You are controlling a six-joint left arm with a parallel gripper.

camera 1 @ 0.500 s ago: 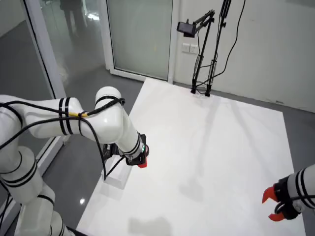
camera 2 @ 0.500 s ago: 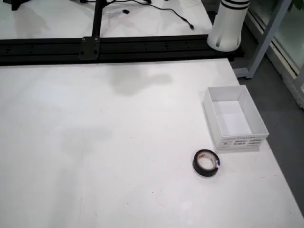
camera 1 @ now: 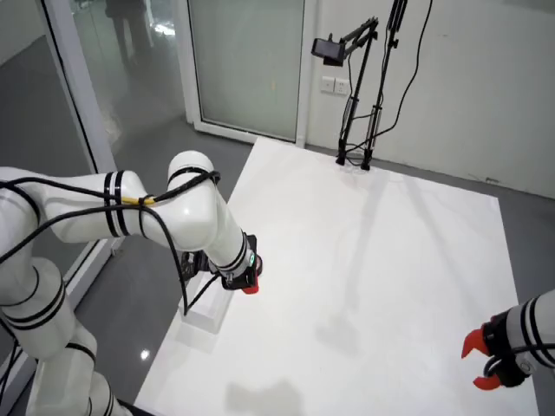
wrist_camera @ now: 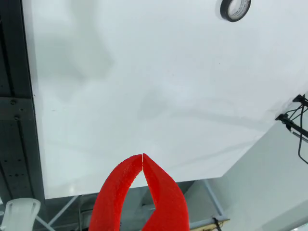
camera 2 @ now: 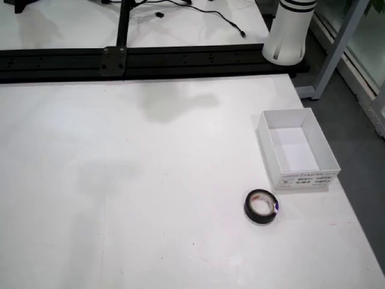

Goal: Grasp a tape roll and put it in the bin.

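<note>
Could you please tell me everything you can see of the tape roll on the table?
The tape roll is a small black ring with a pale inner core, and a bit of blue shows at its right side in the view from the table's edge. It lies flat on the white table, just in front of the open white bin, apart from it. In the view that rides on the gripper it appears at the top. Nothing else touches it; the red gripper is far off.

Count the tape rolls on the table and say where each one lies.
1. The black tape roll lies flat on the white table, just in front of the open white bin, apart from it. None seems hidden.
</note>
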